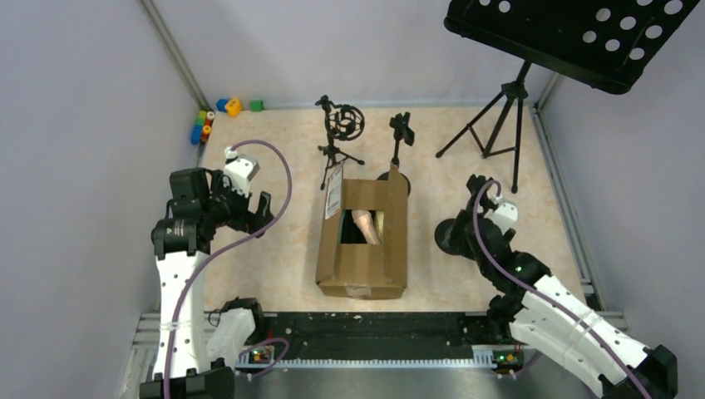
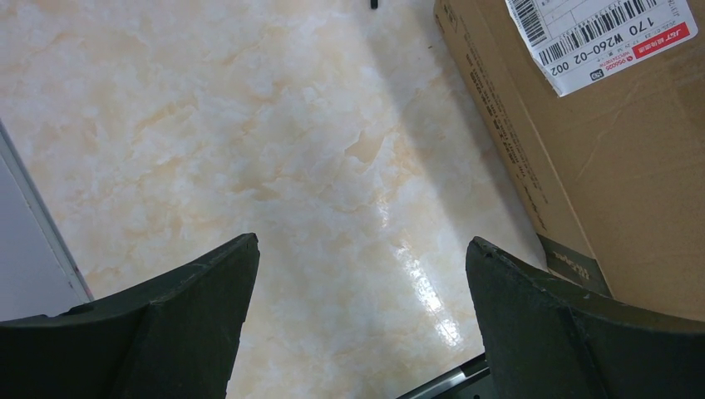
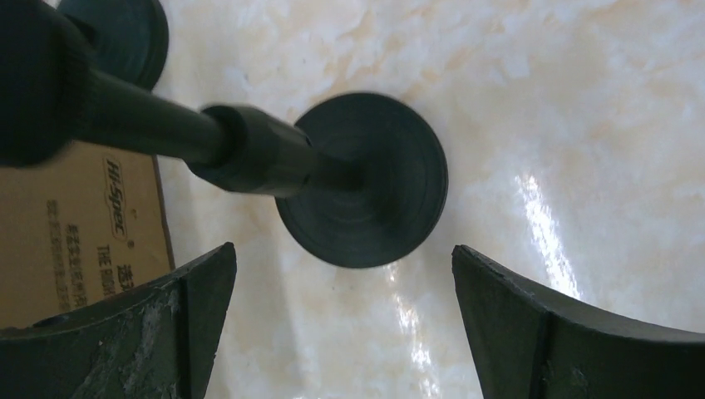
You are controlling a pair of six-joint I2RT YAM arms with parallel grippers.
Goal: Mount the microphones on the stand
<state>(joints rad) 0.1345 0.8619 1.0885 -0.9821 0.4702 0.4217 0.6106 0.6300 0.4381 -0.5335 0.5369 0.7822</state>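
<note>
Although the left fingers (image 2: 191, 316) and right fingers (image 3: 532, 324) stand apart and empty, the cardboard box (image 1: 363, 258) shows only one peach microphone (image 1: 366, 224); the round-based stand (image 3: 366, 183) blurs toward its cut-off top.

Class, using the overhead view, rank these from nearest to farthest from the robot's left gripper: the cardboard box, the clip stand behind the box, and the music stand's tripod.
1. Cardboard box, just to the right of the left gripper.
2. Clip stand, behind the box's far end.
3. Music stand tripod, in the far right corner.
</note>
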